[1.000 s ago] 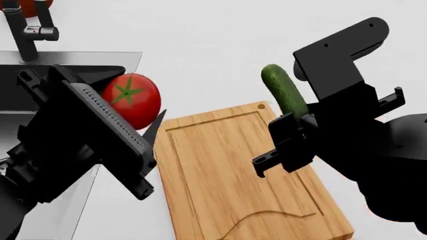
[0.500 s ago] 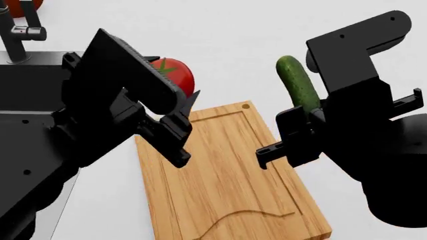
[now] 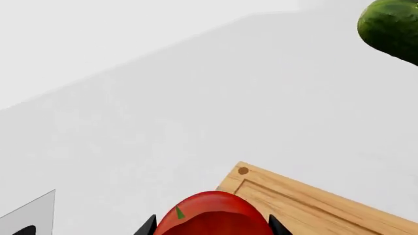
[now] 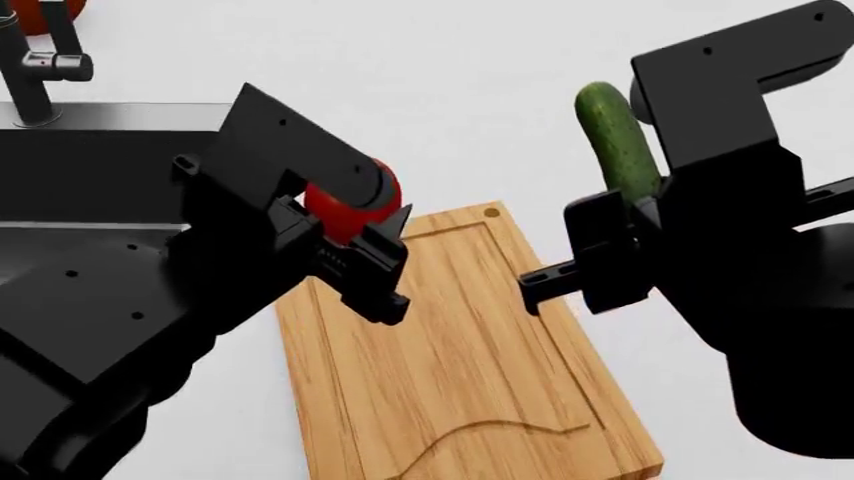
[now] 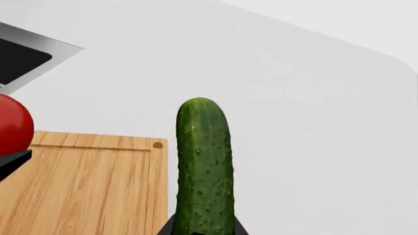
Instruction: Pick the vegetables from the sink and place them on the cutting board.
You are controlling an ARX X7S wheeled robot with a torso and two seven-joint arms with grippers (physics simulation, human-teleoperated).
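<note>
A plain white desk (image 4: 441, 90) carries the cutting board (image 4: 454, 380). Above its holed end, left fingers (image 4: 358, 268) clamp the tomato (image 4: 350, 205); right fingers (image 4: 607, 250) grip the cucumber (image 4: 617, 140) beside it.

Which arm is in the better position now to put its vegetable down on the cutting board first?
Probably the left. The left gripper holds the tomato over the cutting board's far corner, while the right gripper holds the cucumber beyond its right edge.
</note>
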